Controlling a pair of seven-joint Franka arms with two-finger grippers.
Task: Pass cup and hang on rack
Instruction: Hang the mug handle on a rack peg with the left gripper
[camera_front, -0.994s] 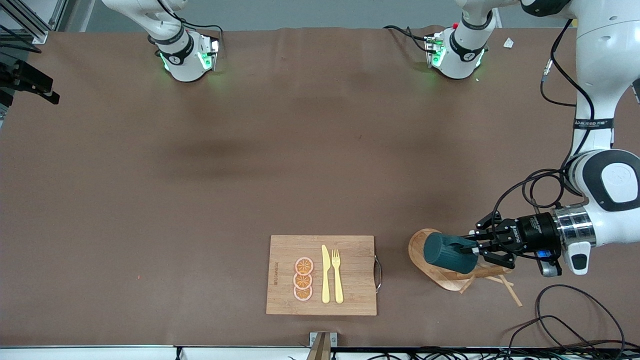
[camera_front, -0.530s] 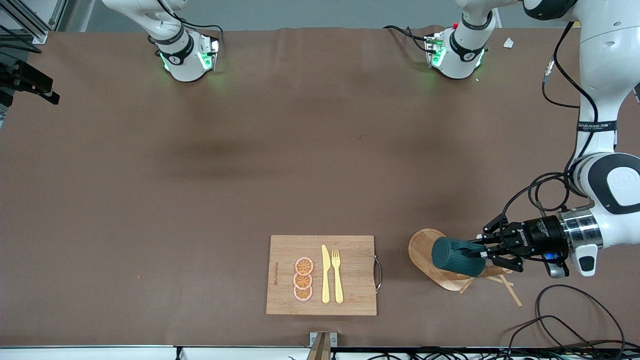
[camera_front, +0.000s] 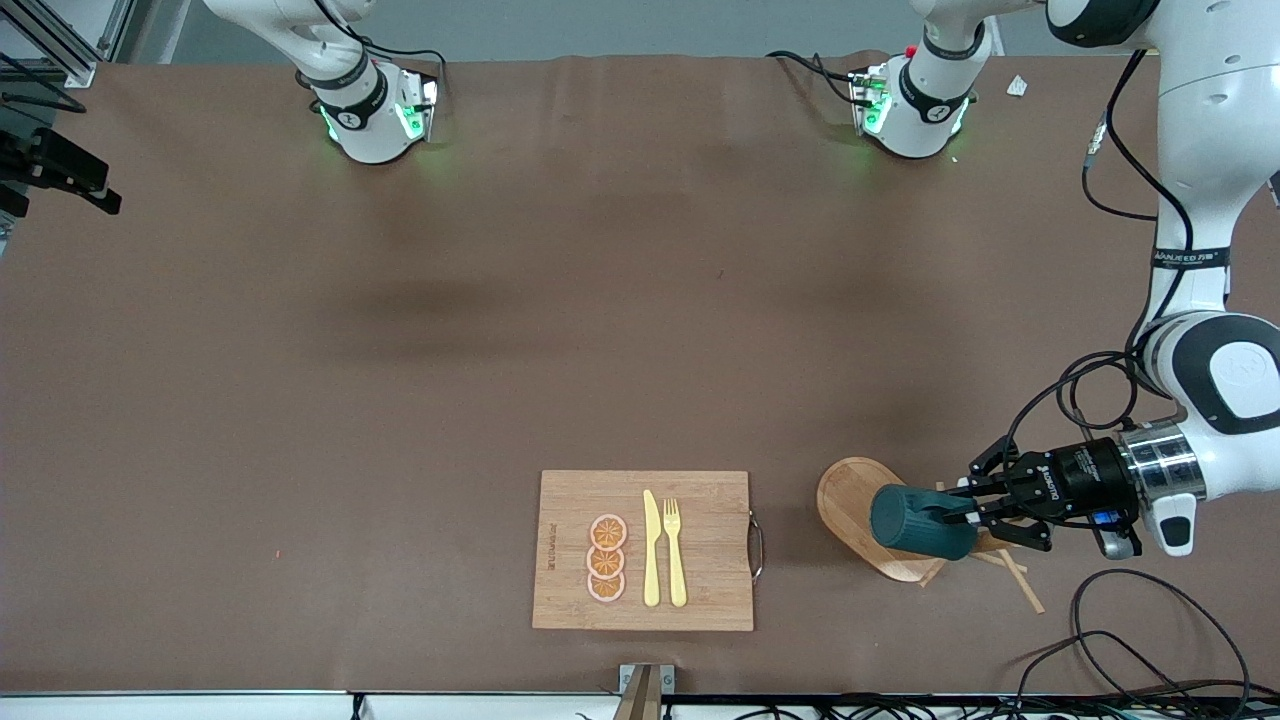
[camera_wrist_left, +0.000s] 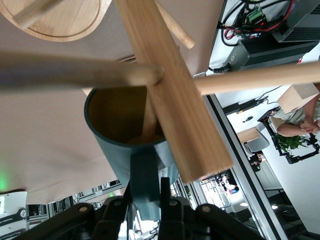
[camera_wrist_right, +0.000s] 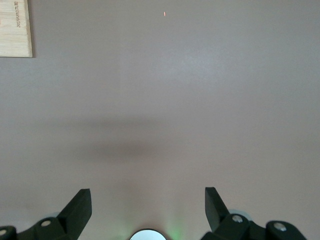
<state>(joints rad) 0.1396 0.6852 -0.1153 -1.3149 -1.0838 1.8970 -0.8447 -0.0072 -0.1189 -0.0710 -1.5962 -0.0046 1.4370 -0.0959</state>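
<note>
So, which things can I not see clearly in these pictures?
- Front view: the cup, held by the left gripper, covers the rack post and most pegs.
- Left wrist view: whether a peg goes through the cup handle; the handle is hidden between the gripper fingers.
- Front view: the right gripper is cut off by the left edge; the right wrist view shows it open over bare table.

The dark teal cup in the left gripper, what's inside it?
The dark teal cup, held by its handle in the left gripper, shows a mustard-yellow interior with a thin wooden peg of the rack reaching in; its bottom is partly hidden.
</note>
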